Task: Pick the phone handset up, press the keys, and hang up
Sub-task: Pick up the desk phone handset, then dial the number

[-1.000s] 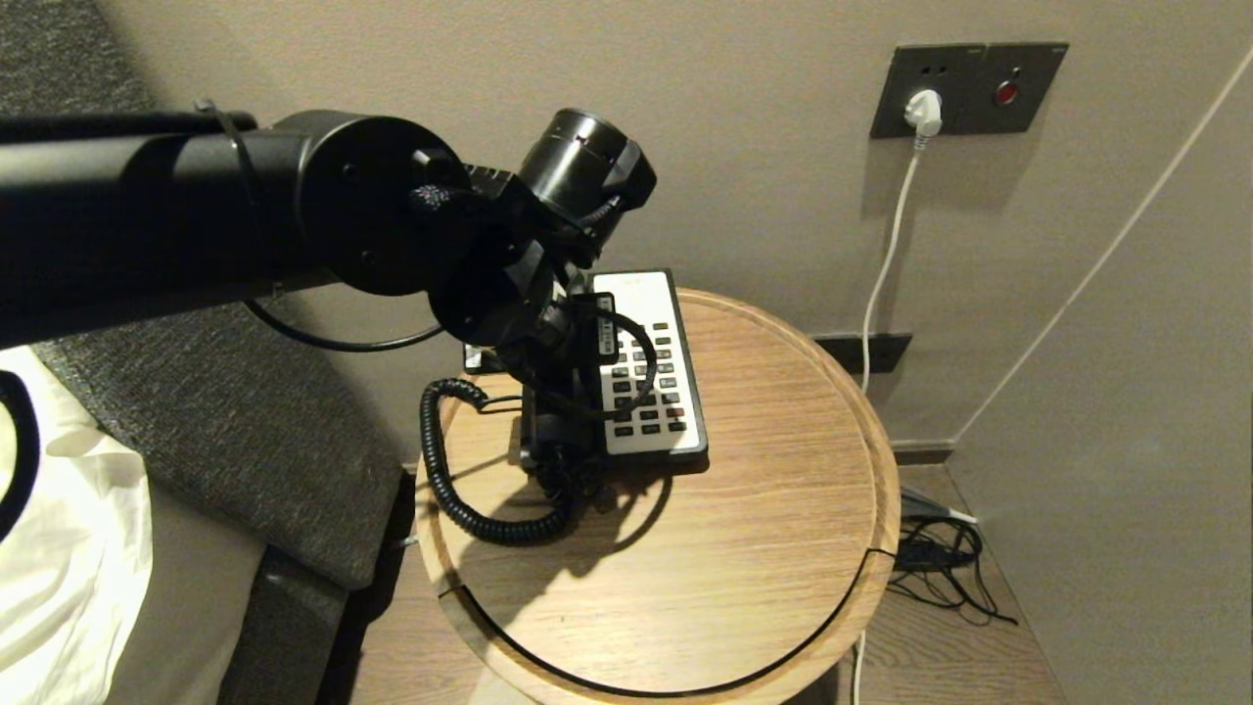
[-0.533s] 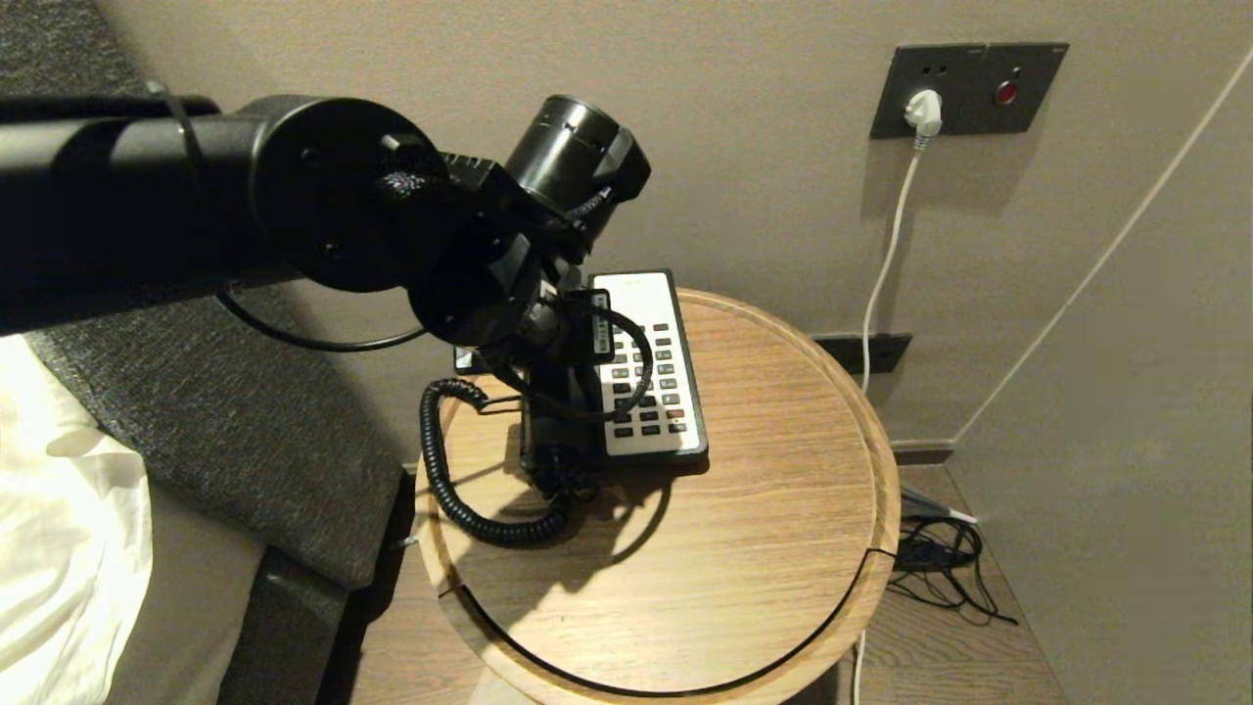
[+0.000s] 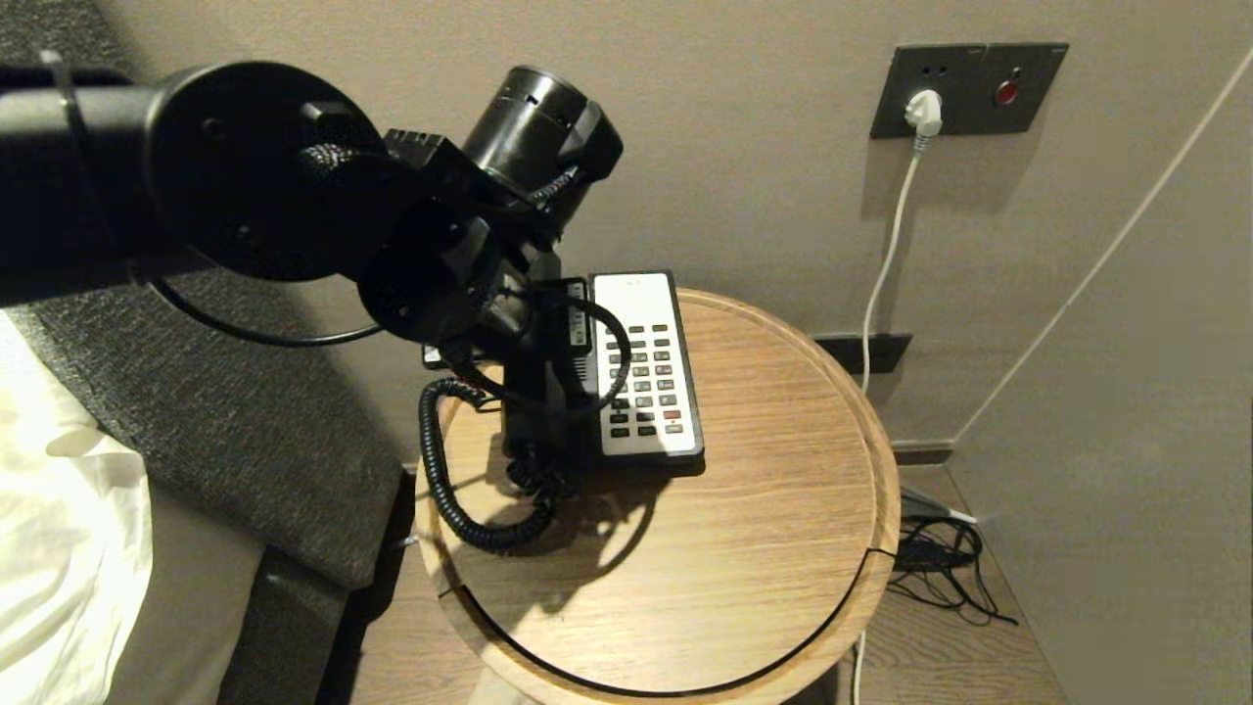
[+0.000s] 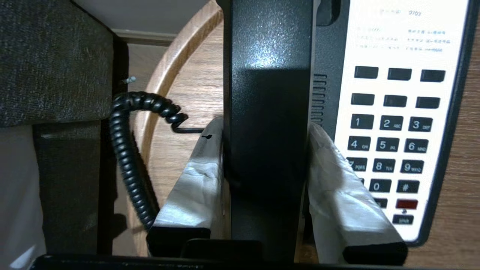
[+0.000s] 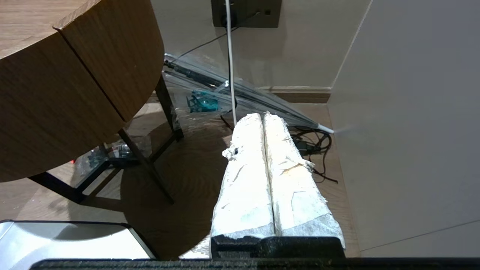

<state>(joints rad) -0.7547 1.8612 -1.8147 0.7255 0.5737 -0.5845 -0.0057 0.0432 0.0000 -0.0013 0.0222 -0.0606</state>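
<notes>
Left wrist view: left gripper (image 4: 264, 150) partly closed, clamping phone handset (image 4: 268, 93) across narrow width; handset long axis parallel to phone base (image 4: 397, 112) keypad, just beside it. Right gripper (image 5: 264, 123) closed, empty, beside table.

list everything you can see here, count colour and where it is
phone handset: 1, black, gripped between the left gripper's fingers, beside the keypad
coiled cord: 1, black, looping off the handset over the table's left edge
phone base: 1, black with white keypad face, back of the table
round table: 1, light wood, by the wall
wall socket plates: 2, dark grey, white plug and cable in the upper one
floor cables: a tangle, black, right of the table
left gripper: 1, white-wrapped fingers, shut on the handset
right gripper: 1, white-wrapped, shut, beside the table
</notes>
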